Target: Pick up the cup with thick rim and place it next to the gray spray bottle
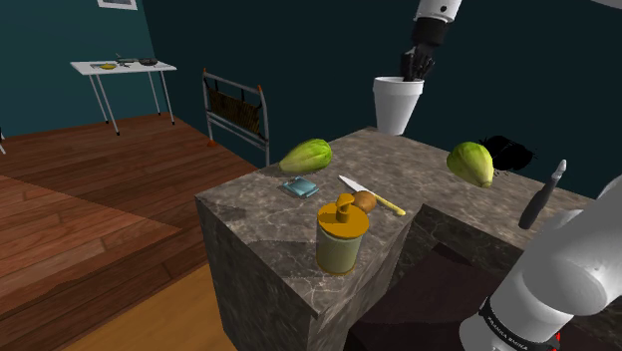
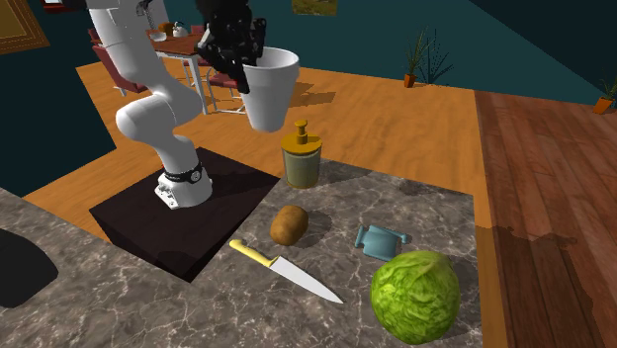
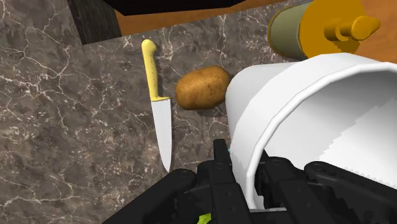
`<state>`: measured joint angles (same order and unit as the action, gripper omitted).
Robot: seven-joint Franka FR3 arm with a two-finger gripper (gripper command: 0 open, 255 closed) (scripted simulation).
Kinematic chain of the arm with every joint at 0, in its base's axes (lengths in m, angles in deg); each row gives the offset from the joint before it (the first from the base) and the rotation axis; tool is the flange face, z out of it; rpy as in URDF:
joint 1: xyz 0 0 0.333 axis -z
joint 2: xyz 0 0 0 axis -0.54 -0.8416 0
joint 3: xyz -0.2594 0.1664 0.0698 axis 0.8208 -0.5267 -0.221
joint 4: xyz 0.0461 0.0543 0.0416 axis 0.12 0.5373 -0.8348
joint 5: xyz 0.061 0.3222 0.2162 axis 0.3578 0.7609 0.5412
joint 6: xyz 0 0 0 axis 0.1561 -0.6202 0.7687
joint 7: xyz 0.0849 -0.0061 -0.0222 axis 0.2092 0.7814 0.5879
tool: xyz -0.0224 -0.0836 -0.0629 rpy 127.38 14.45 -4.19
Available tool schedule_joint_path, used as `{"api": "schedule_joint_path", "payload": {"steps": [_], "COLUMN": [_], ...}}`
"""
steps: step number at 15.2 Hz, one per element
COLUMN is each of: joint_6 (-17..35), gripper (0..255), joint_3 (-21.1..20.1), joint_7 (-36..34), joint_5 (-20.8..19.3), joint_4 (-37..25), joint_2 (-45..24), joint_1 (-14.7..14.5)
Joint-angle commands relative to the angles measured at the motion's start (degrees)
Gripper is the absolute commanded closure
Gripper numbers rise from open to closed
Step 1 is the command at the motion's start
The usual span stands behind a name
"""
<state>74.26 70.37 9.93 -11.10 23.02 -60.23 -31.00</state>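
Shoulder view showed a grey veined stone counter [image 1: 261, 217], with the white arm [image 1: 558, 274] rising from the lower right and reaching up over its far side. In the second exterior view the arm's base sat on a dark box [image 2: 148, 235] set into the counter. A green cabbage [image 1: 305, 156] lay near the counter's far edge and a second cabbage [image 1: 470, 162] further towards the shoulder view's right. The white cup [image 1: 397, 105] hung upright in the air, clear of the counter, directly under the black gripper [image 1: 414, 72]. The gripper was closed on the cup's thick rim, one finger inside the mouth and one outside, as the wrist view showed where the cup's wall ran down between the fingers [image 3: 216, 181]. In the second exterior view the cup was above and just left of an olive bottle [image 2: 302, 158] with a yellow pump top, not touching it. That bottle stood upright at the counter's corner. A knife [image 2: 282, 269] with a yellow handle lay flat on the stone, and a brown potato [image 2: 289, 224] rested just beside its handle end, between the knife and the bottle. A small teal object [image 2: 379, 240] lay near the cabbage, apart from the knife.
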Motion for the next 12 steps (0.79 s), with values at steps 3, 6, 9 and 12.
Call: {"api": "schedule_joint_path", "payload": {"steps": [3,6,9,12], "joint_6": [-1.4,-2.3,-3.3,-4.3], "gripper": [255,255,255,255], "joint_3": [3.3,6.0,8.8,11.9], "joint_7": [5.0,8.9,13.0,17.2], "joint_5": [-1.6,-2.9,-4.2,-5.5], "joint_4": [1.9,2.4,2.4,1.7], "joint_2": [2.7,3.9,4.6,4.6], "joint_1": [1.9,3.3,4.6,5.8]}}
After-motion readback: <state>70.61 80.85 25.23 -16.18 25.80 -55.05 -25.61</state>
